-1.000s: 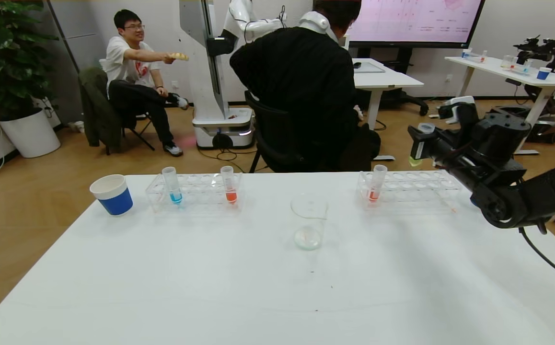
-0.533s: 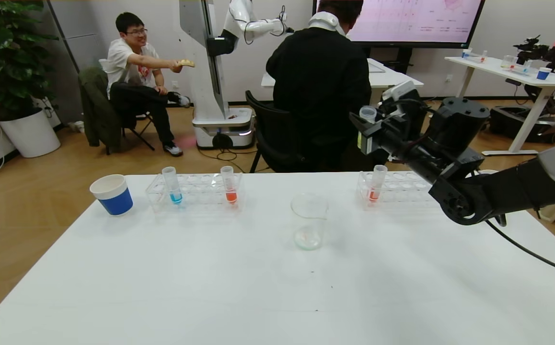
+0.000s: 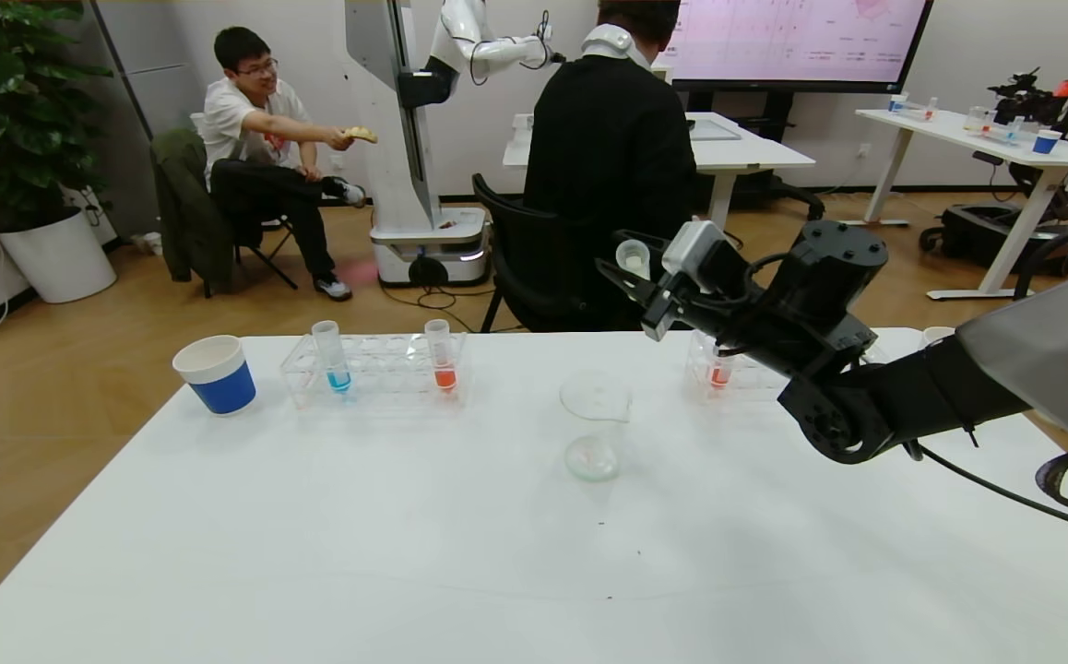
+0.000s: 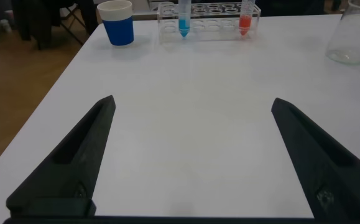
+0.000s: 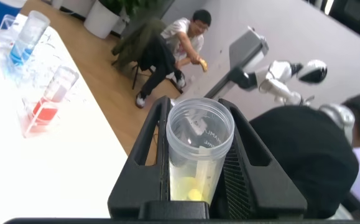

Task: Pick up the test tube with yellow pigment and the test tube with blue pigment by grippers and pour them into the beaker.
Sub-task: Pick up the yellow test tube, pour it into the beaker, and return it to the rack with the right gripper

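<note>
My right gripper is shut on the test tube with yellow pigment and holds it in the air above the table's far edge, up and to the right of the beaker. In the head view only the tube's open mouth shows. The test tube with blue pigment stands in the left clear rack; it also shows in the left wrist view. My left gripper is open and empty, low over the near left of the table, out of the head view.
A blue-and-white paper cup stands left of the left rack. An orange-red tube stands in that rack, another orange-red tube in the right rack behind my right arm. People, chairs and another robot are beyond the table's far edge.
My right gripper has carried the yellow tube leftward from beyond the right rack toward the beaker. The left arm has not moved.
</note>
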`<state>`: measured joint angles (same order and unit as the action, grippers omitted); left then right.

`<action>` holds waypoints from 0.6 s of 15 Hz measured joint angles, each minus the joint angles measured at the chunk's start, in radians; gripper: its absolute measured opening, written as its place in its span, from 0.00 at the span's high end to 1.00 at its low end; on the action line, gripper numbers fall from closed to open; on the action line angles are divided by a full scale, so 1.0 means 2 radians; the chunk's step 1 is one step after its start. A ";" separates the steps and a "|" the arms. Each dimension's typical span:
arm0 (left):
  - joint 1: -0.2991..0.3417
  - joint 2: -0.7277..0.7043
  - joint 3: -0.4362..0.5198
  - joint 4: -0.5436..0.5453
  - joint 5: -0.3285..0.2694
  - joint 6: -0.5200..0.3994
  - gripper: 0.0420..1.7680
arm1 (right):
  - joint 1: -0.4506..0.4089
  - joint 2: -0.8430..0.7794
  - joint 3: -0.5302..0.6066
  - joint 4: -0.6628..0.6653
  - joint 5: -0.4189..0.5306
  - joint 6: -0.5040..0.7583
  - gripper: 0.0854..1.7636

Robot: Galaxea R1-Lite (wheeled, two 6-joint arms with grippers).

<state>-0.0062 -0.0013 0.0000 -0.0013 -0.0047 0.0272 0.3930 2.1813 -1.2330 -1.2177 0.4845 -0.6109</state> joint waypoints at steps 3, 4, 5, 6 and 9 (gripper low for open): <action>0.000 0.000 0.000 0.000 0.000 0.000 0.01 | 0.001 0.006 0.026 -0.027 0.039 -0.038 0.75; 0.000 0.000 0.000 0.000 0.000 0.000 0.01 | 0.001 0.007 0.034 -0.029 0.044 -0.059 0.75; 0.000 0.000 0.000 0.000 0.000 0.000 0.01 | 0.000 0.008 0.039 -0.029 0.047 -0.080 0.75; 0.000 0.000 0.000 0.000 0.000 0.000 0.01 | -0.002 0.009 0.041 -0.037 0.048 -0.096 0.75; 0.000 0.000 0.000 0.000 0.000 0.000 0.01 | 0.002 0.016 0.043 -0.074 0.048 -0.116 0.75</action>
<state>-0.0062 -0.0013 0.0000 -0.0013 -0.0051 0.0272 0.3964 2.2123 -1.1472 -1.3666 0.5800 -0.8423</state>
